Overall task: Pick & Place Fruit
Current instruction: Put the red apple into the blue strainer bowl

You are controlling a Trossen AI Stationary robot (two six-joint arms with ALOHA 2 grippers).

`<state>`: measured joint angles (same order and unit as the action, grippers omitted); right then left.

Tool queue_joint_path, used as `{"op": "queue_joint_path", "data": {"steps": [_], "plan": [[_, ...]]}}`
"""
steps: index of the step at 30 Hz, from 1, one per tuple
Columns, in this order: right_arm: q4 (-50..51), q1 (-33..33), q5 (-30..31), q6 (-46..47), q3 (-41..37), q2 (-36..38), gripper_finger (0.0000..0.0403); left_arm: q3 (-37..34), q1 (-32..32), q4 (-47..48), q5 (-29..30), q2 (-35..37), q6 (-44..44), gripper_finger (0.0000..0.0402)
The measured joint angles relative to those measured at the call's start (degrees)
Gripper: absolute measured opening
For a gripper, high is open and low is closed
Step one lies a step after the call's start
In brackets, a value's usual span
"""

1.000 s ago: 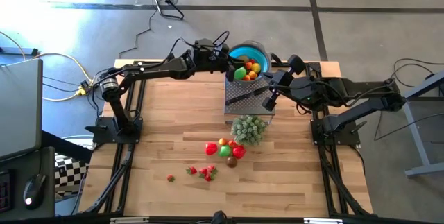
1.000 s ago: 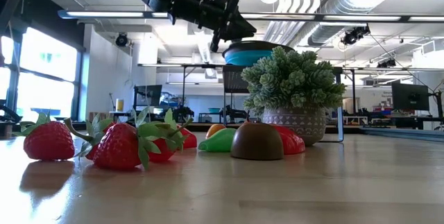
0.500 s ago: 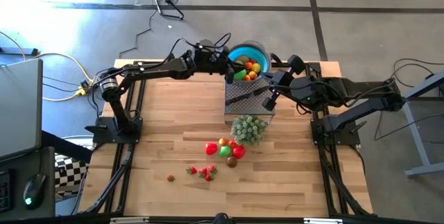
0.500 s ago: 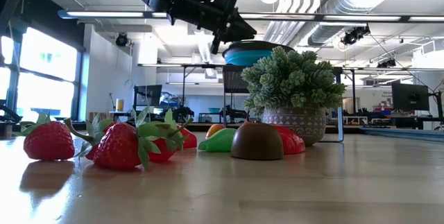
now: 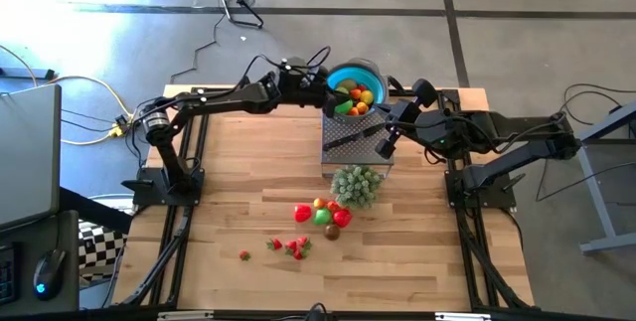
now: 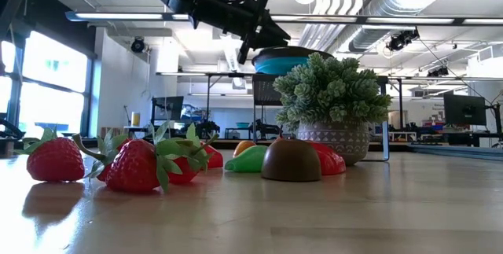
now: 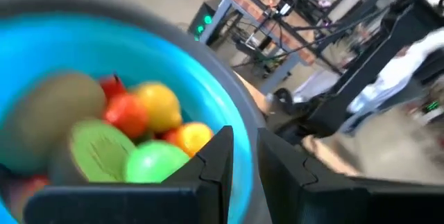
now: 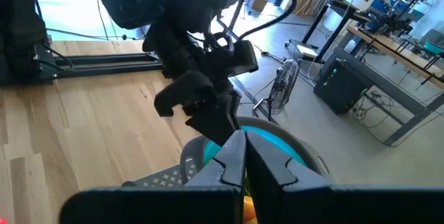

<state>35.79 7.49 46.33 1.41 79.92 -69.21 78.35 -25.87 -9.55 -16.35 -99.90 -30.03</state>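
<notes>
2 arms meet at the far edge of the wooden counter (image 5: 229,212), where a blue bowl (image 5: 370,74) sits raised on a grey perforated stand (image 5: 343,152). The left gripper (image 5: 329,92) hangs at the bowl's near-left rim; in its wrist view its dark fingers (image 7: 220,156) stand close together with only a narrow slit between them, holding nothing, with the bowl's blue rim behind them. Part of the fruit (image 7: 149,141) fills the bowl: a brown kiwi, a green cut piece, a round green one, plus red, yellow and orange pieces.

The right gripper (image 5: 386,148) waits over the stand's right side, its fingers (image 8: 232,156) pressed fully together and holding nothing.

More fruit lies loose on the counter, in 2 groups: a mixed cluster (image 5: 323,214) of red, green, yellow and brown pieces just in front of a small potted plant (image 5: 356,184), and several strawberries (image 5: 294,246) nearer the front edge, with 1 small red piece (image 5: 244,255) apart to their left.
</notes>
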Motion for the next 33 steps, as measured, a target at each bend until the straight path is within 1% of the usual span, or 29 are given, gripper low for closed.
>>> {"op": "queue_joint_path", "data": {"steps": [2, 4, 9, 14, 17, 21, 23, 26, 29, 33], "plan": [[0.01, 0.01, 0.00, -0.02, 0.00, 0.00, 0.0004, 0.00, 0.06, 0.67, -0.78, 0.00, -4.06, 0.0060], [0.00, 0.01, 0.00, -0.05, 0.00, 0.00, 0.0004, 0.00, 0.07, 0.47, -1.15, 0.00, -4.69, 0.0060], [0.00, -0.20, 0.00, -0.20, 0.00, 0.00, 0.0004, 0.00, -0.04, 0.85, -1.02, 0.00, -2.79, 0.0060], [0.00, -1.75, -0.02, -0.17, 0.00, 0.00, 0.0004, 0.00, 0.79, 1.29, -0.39, 0.41, 0.13, 0.0060], [0.00, -2.68, -0.04, 0.19, 0.00, 0.00, 0.0004, 0.00, 2.70, 3.27, 4.33, 2.03, 1.67, 0.0060], [0.01, -3.51, -1.15, 0.41, 0.00, 0.00, 0.0004, -1.65, 6.62, 4.53, 15.27, 4.69, 2.72, 0.0060], [0.01, -4.02, -2.88, 0.46, 0.00, 0.00, 0.0004, -3.19, 8.35, 4.61, 17.16, 6.04, 4.19, 0.0060], [0.00, -4.69, -5.19, 0.48, 0.00, 0.00, 0.0004, -5.89, 10.01, 1.49, 14.28, 8.46, 5.73, 0.0060], [0.00, -5.41, -6.01, 0.46, -0.01, 0.00, 0.0004, -9.11, 10.73, -2.48, 10.87, 11.13, 5.82, 0.0060], [0.00, -6.46, -6.05, 0.48, 0.00, 0.00, 0.0004, -14.44, 12.31, -7.69, 10.71, 15.05, 5.79, 0.0060]]}}
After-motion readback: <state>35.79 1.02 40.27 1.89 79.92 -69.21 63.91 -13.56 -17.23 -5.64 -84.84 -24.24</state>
